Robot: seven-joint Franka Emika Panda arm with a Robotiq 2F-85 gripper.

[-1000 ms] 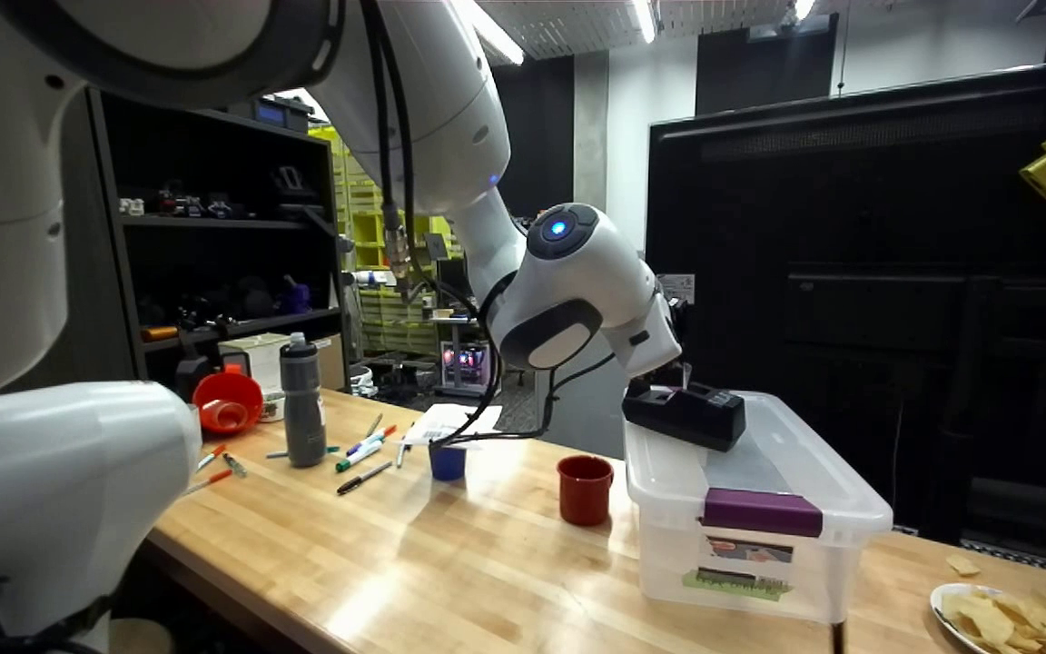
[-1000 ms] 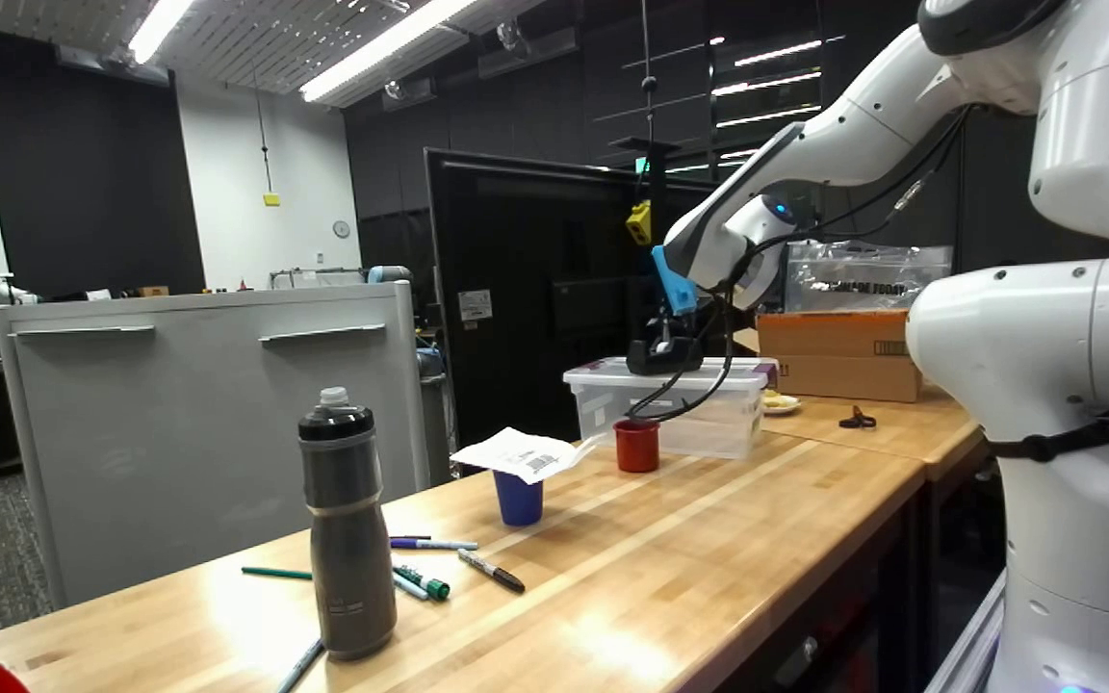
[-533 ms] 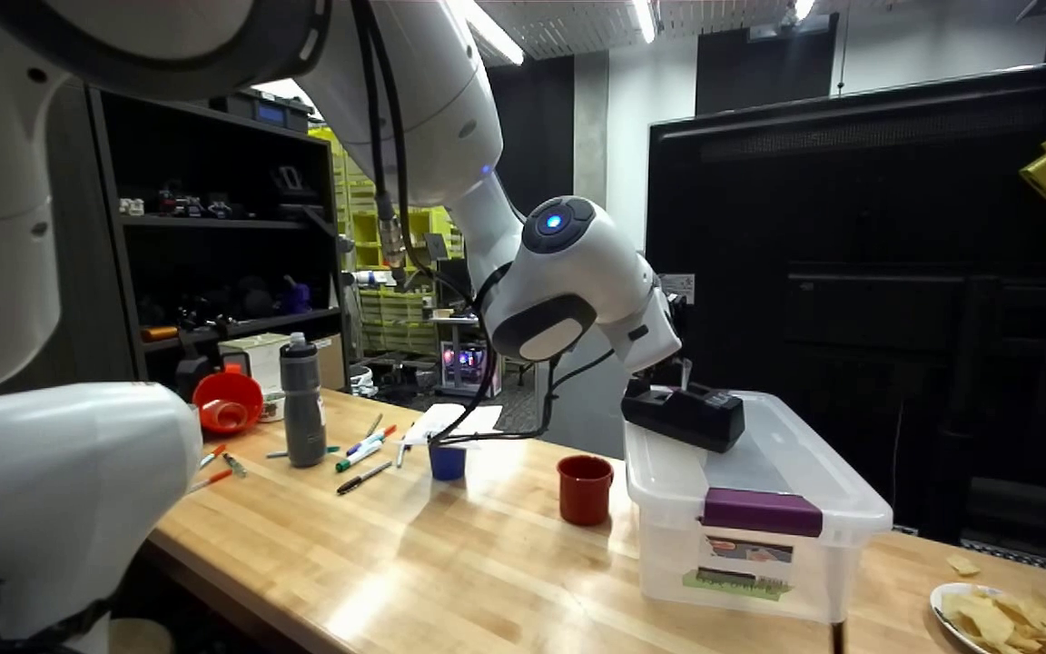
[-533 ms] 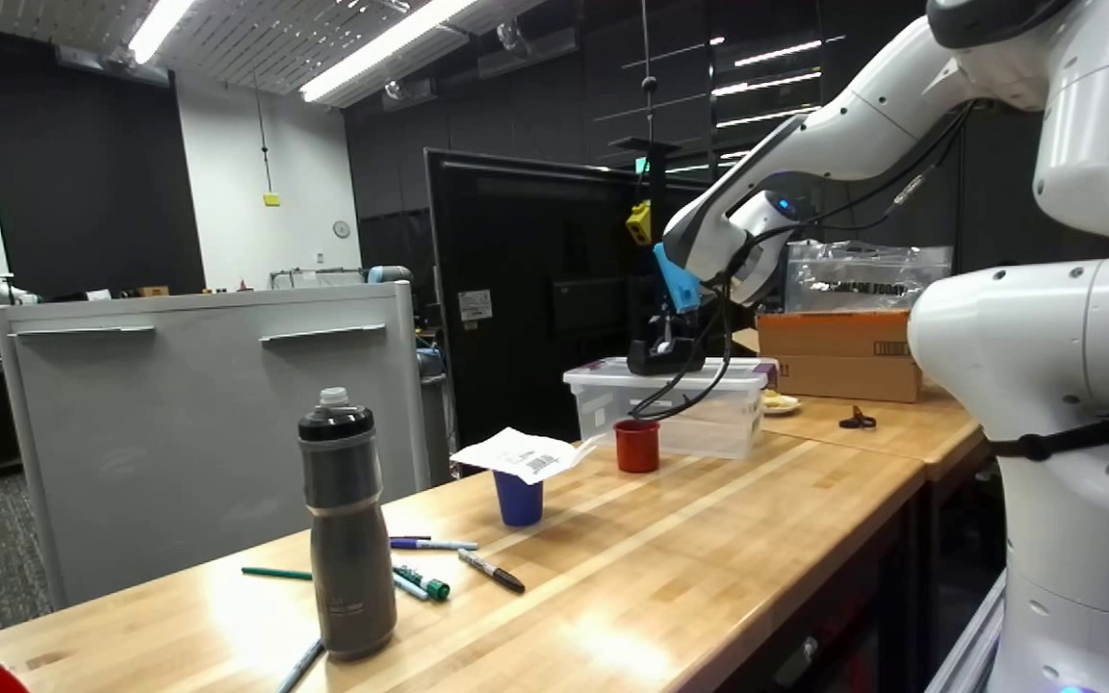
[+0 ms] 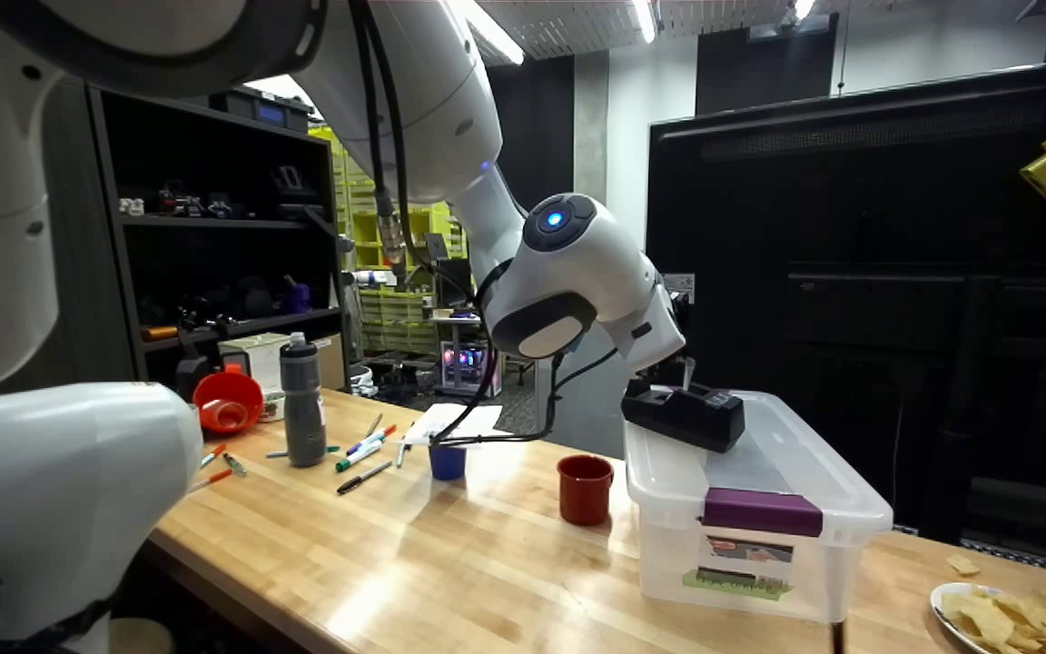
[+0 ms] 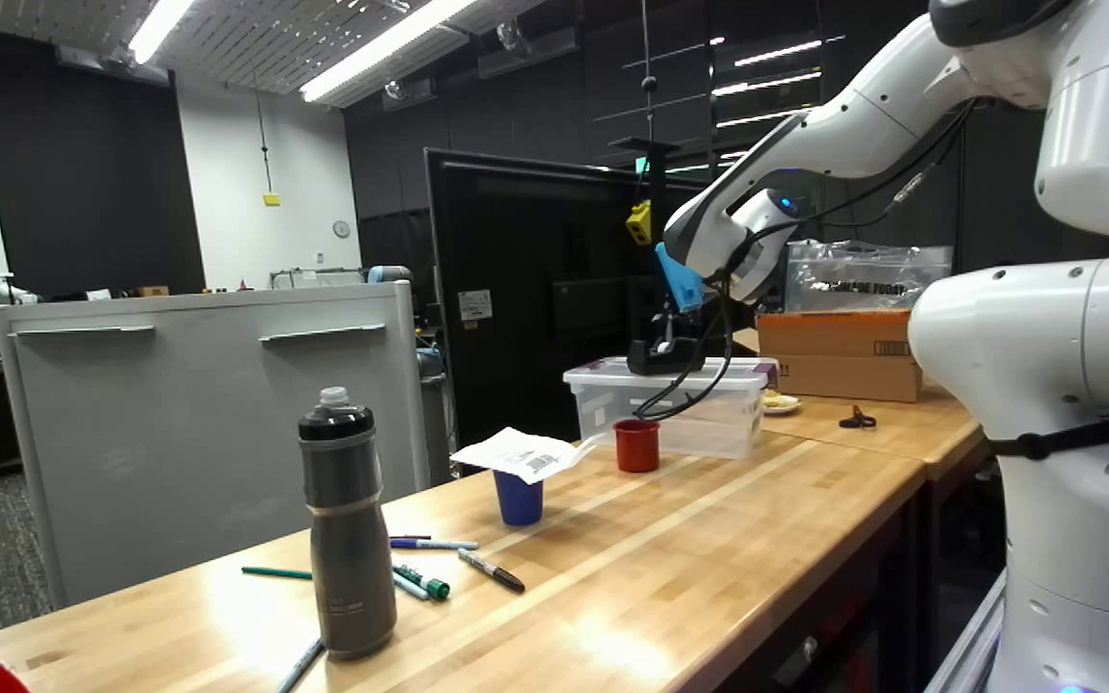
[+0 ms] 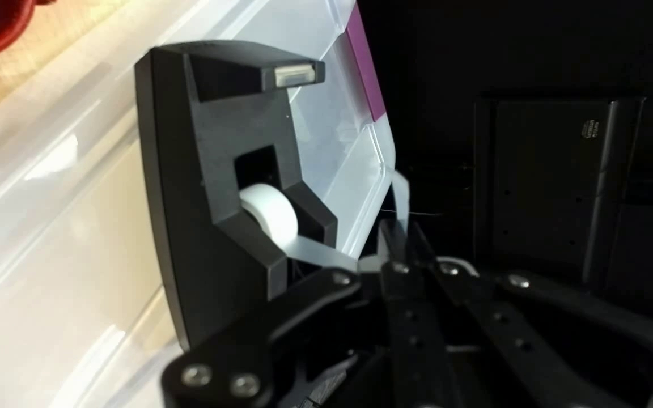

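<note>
Up on a clear plastic bin (image 5: 682, 554) sits a black tape dispenser (image 7: 213, 170), and the gripper (image 7: 401, 241) is pinched tight on a strip of tape (image 7: 319, 254) running off its white roll (image 7: 272, 212), with a bit sticking out past the grip. Red mug (image 5: 586, 495) is just beside the bin, then a blue cup (image 6: 519, 500) with paper (image 6: 516, 450) over it, and farther along the table (image 6: 670, 539) I see a gray bottle (image 6: 352, 549) near some pens (image 6: 492, 571).

From farther back, both exterior views look over the bench (image 6: 612, 568) to its far edge, sharing the tape dispenser (image 5: 685, 420) the wrist view sees close below.
</note>
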